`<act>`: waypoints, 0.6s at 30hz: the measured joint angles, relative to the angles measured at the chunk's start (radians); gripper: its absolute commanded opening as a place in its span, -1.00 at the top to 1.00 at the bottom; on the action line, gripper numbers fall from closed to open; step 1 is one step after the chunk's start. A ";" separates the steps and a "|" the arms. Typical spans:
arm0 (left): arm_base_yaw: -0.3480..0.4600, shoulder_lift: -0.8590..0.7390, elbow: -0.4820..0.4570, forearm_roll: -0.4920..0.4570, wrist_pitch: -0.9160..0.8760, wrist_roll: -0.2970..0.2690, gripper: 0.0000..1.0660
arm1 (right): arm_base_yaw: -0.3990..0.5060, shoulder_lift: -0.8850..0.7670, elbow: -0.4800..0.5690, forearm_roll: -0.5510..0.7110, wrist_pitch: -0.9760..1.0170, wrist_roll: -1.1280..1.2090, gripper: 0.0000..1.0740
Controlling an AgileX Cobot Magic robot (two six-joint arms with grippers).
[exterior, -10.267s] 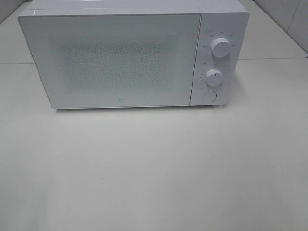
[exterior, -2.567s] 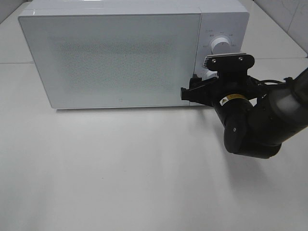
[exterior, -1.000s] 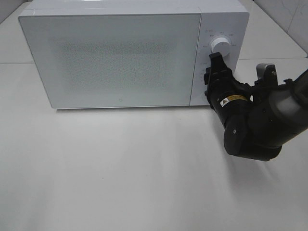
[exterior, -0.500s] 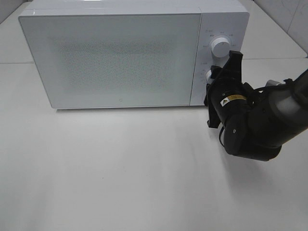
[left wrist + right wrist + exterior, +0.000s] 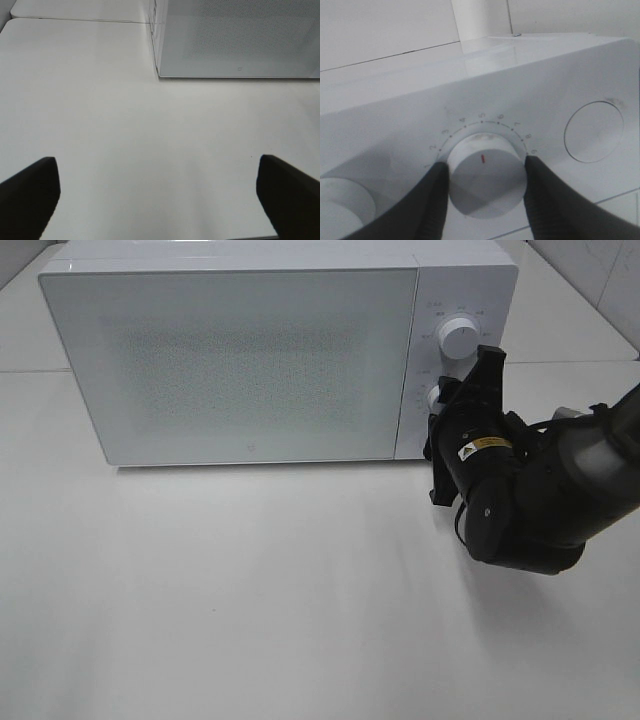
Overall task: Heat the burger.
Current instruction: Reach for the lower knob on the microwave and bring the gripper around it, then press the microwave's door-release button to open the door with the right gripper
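On the table (image 5: 250, 620), I've got the microwave (image 5: 240, 360) with its door shut, so can't tell where the burger is. Left gripper (image 5: 160, 200) hangs spread wide above the table; right gripper (image 5: 484, 175) pinches the lower dial (image 5: 481, 150).

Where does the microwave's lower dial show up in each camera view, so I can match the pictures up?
Exterior high: the lower dial sits on the right-hand control panel of the microwave, below the upper dial, partly hidden by the right arm.
Left wrist: not in it; only the microwave's door end shows.
Right wrist: lower dial close up, gripped between the right gripper's fingertips.
Shared landmark: the white microwave, in all three.
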 measured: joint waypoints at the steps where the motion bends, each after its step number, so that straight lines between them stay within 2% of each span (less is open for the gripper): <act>1: 0.000 0.000 0.000 0.000 0.000 0.000 -0.88 | 0.000 0.000 0.000 0.000 0.000 0.000 0.77; 2: 0.000 0.000 0.000 0.000 0.000 0.000 -0.88 | 0.000 0.000 0.000 0.000 0.000 0.000 0.77; 4: 0.000 0.000 0.000 0.000 0.000 0.000 -0.88 | 0.000 0.000 0.000 0.000 0.000 0.000 0.59; 5: 0.000 0.000 0.000 0.000 0.000 0.000 -0.88 | 0.000 0.000 0.000 0.000 0.000 0.000 0.59; 6: 0.000 0.000 0.000 0.000 0.000 0.000 -0.88 | 0.000 0.000 0.001 0.000 0.000 0.000 0.45; 8: 0.000 0.000 0.000 0.000 0.000 0.000 -0.88 | 0.000 0.000 0.003 0.000 0.000 0.000 0.38; 9: 0.000 0.000 0.000 0.000 0.000 0.000 -0.88 | 0.000 0.000 0.009 -0.001 -0.007 0.000 0.26; 13: 0.000 0.000 0.000 0.000 0.000 0.000 -0.88 | -0.004 0.000 0.025 0.034 -0.015 0.001 0.17; 15: 0.000 0.000 0.000 0.000 0.000 0.000 -0.88 | -0.020 0.001 0.050 0.106 -0.014 0.001 0.12; 18: 0.000 0.000 0.000 0.000 0.000 0.000 -0.88 | -0.024 0.001 0.059 0.112 -0.014 0.002 0.07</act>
